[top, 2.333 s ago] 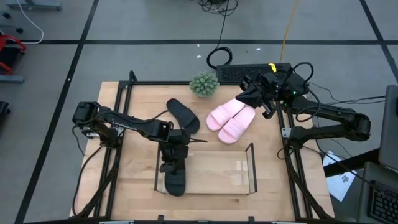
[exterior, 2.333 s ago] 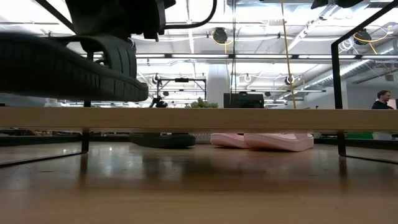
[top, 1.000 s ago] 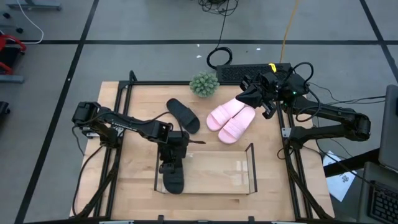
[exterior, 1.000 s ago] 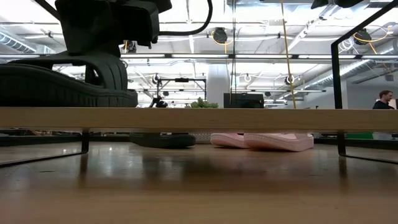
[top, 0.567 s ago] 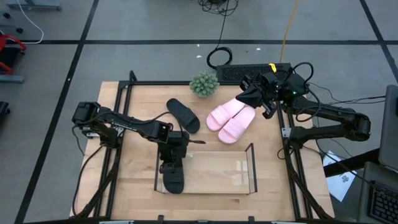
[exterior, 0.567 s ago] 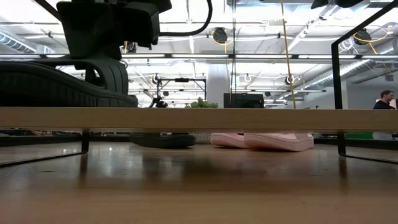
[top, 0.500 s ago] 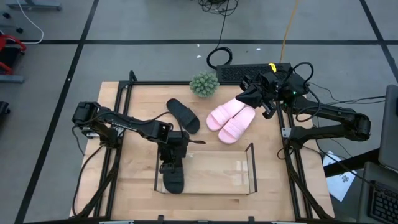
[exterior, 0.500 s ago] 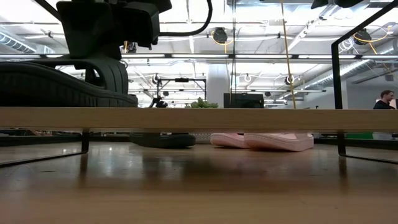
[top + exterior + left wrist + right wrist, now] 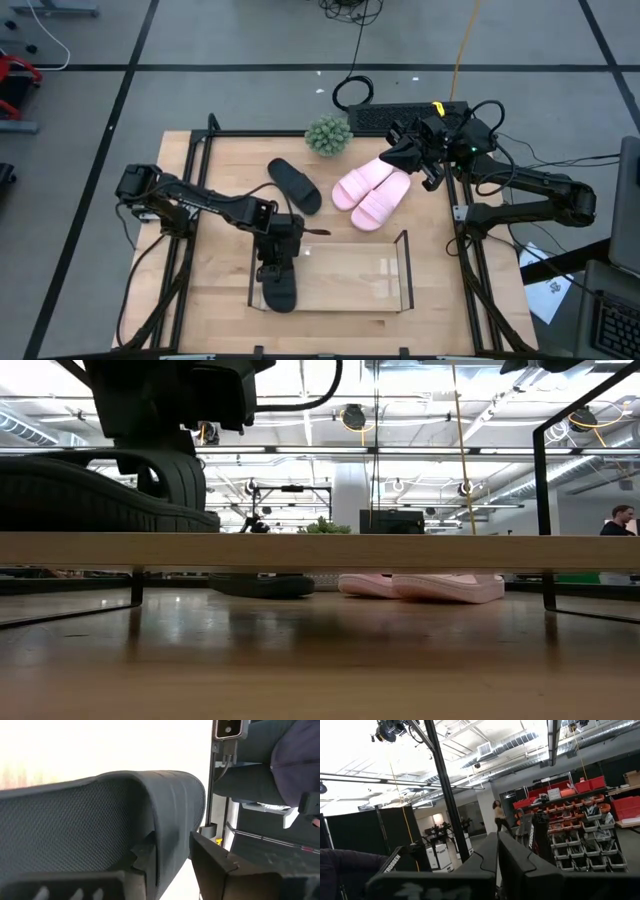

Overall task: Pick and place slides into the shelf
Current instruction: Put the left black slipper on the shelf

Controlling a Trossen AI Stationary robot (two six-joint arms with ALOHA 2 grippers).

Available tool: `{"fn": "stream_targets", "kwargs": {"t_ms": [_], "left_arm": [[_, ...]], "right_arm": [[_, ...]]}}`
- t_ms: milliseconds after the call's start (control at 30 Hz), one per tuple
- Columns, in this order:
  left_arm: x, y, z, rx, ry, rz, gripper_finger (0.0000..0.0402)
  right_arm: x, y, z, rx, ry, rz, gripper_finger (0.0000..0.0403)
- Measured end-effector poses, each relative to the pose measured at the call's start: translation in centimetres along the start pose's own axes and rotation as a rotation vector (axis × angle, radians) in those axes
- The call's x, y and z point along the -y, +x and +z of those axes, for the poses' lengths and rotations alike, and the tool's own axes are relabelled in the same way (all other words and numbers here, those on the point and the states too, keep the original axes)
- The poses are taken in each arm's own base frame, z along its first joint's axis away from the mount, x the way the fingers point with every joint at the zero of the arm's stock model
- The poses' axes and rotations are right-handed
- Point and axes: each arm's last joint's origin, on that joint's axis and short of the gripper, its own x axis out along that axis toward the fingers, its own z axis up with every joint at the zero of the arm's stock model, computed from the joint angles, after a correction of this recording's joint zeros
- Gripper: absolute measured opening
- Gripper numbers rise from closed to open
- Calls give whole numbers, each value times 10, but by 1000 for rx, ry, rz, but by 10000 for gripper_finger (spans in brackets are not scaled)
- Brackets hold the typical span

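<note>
The strap of a black slide (image 9: 278, 288) is between the part-open fingers of the left gripper (image 9: 276, 258); in the left wrist view the strap (image 9: 165, 815) fills the space ahead of the fingers. That slide lies at the left end of the shelf (image 9: 400, 268), flat on its top board (image 9: 400, 550). Four slides are counted: this one, a second black slide (image 9: 294, 186) on the table (image 9: 215, 190) behind the shelf, and two pink slides (image 9: 370, 194) side by side near it. The left arm is stretched from the table's left edge toward the shelf. The right gripper (image 9: 400, 158) is held raised beside the pink pair with its fingers (image 9: 492, 857) pressed together, nothing between them.
</note>
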Motion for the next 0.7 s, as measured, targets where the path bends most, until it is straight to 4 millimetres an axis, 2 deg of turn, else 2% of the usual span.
{"fn": "stream_targets", "kwargs": {"t_ms": [700], "left_arm": [[1, 1, -1, -2, -1, 6, 113]], "right_arm": [[-7, 6, -4, -11, -3, 42, 4]]}}
